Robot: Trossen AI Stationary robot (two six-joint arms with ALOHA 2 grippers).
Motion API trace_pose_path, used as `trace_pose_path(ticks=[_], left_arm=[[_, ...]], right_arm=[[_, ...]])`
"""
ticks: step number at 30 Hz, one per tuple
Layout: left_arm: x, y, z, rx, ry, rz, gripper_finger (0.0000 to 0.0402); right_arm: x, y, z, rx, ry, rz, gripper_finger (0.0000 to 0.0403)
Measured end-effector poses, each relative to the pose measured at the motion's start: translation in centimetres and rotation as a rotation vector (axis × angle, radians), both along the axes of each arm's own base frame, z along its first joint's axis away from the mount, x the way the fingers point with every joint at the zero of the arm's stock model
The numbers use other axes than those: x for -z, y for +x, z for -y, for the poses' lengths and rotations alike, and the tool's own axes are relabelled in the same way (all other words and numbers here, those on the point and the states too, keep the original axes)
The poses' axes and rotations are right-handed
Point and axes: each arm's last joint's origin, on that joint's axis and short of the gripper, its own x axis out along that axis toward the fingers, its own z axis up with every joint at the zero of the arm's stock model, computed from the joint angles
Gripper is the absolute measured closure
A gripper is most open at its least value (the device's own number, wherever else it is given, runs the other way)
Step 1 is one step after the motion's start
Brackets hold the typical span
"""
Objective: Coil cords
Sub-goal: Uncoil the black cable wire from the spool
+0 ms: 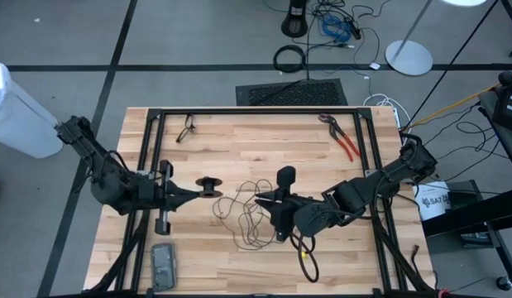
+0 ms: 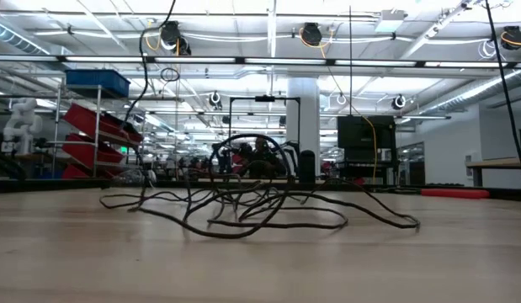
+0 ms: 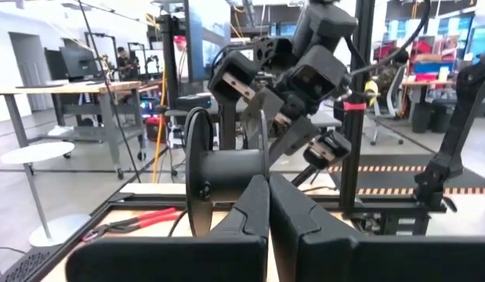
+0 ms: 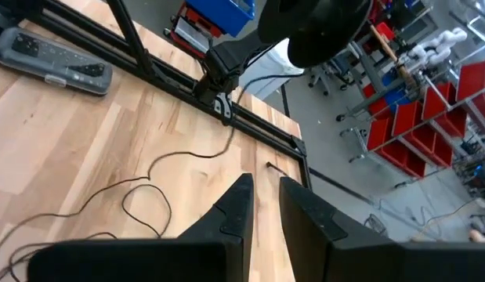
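The thin black cord (image 1: 247, 211) lies in a loose tangle on the wooden table at mid-table; some of its loops (image 2: 243, 206) rise off the boards. My left gripper (image 1: 196, 189) reaches in from the left above the table, shut on a black spool (image 1: 209, 186). My right gripper (image 1: 265, 201) hovers over the tangle and points toward the spool. Its fingers stand a little apart with nothing between them (image 4: 266, 192). The cord (image 4: 140, 192) shows on the table below and ahead of them. My left gripper holds the spool by a thin upright disc edge (image 3: 263, 149) that rises from between its two fingertips, pinched there. The fingers come roughly level from the table's left. The spool's barrel (image 3: 226, 168) and its other disc (image 3: 197, 176) hang clear of the table.
Red-handled pliers (image 1: 342, 136) lie at the far right and a flat grey case (image 1: 163, 265) near the front left. A small black object (image 1: 185, 128) sits at the far left. Black frame rails (image 1: 256, 110) border the table. A thick cable ring (image 1: 290, 58) lies on the floor beyond.
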Motion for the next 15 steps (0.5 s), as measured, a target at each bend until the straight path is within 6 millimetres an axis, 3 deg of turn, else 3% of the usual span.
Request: trace_pose_path(ticks=[15], left_arm=[[3.1,0.0,0.2,0.044,0.33,-0.248,0.0401]], right_arm=[[-0.8,0.4,0.0,-0.073,-0.171,0.009,0.0351]])
